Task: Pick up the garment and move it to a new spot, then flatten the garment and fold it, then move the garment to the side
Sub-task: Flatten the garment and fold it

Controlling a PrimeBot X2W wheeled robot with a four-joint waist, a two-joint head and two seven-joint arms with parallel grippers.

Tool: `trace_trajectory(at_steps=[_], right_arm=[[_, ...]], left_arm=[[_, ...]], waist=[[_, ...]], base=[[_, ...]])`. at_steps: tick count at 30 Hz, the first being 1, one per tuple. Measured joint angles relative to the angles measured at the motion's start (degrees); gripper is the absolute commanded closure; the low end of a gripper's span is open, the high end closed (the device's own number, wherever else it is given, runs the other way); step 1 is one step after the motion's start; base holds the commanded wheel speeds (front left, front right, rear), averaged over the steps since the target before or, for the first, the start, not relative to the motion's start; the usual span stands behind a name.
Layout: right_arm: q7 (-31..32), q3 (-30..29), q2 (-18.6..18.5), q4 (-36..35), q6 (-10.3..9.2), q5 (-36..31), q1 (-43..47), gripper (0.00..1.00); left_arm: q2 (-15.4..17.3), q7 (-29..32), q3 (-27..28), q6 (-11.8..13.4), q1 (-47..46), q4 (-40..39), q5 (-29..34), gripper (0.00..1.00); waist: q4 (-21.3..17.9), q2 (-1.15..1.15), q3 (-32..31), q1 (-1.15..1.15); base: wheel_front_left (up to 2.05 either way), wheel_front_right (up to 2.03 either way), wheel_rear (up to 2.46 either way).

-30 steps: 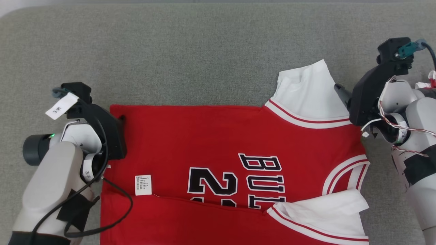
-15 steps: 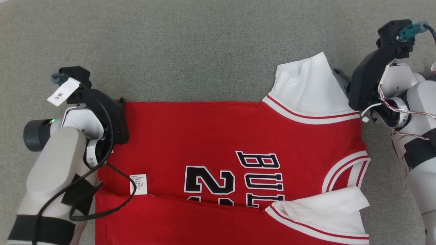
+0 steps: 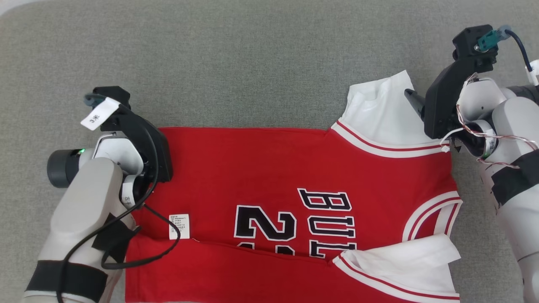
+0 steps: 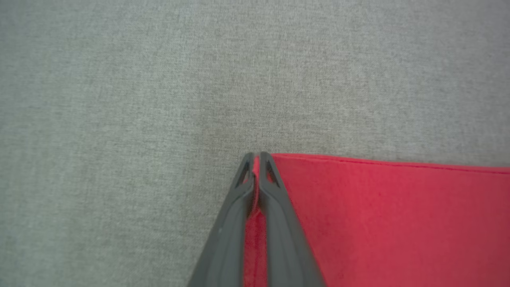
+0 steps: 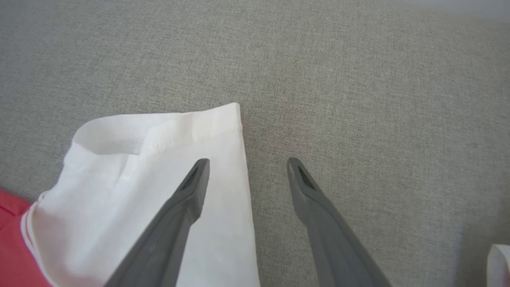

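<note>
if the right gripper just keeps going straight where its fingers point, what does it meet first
Probably the white sleeve: the right gripper stands open astride its edge, one finger over the cloth, the other over the grey surface. Height above them is unclear.

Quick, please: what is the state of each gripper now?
Left gripper: closed on a corner of the red jersey.
Right gripper: open over the white sleeve edge, holding nothing.

Grey fabric surface, place unclear
</note>
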Motion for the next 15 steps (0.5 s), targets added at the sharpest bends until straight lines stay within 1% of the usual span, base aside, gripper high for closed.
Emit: trace_trajectory(at_steps=[6,10,15], right_arm=[[0.11,-0.32,-0.25,3.36,0.22,-0.12,-2.12,0.00],[1.65,-0.36,-1.08,5.25,0.21,-0.13,-2.53,0.00],[2.58,-0.70,-1.60,7.31,-0.26,-0.13,-4.53,0.00]], left_arm=[[-1.67,-0.93,-0.65,-0.57,-0.11,1.97,0.00,1.00],[-2.87,-1.01,-1.38,-1.09,-0.52,2.54,0.00,1.00],[-4.08,-1.76,-1.76,-1.55,-1.21,3.66,-0.04,1.00]], waist=[[1.12,0.00,-0.77,0.00],[2.31,0.00,-0.95,0.00],[4.03,0.00,-1.03,0.00]], base=[[0.00,0.00,0.00],[0.00,0.00,0.00],[0.00,0.00,0.00]])
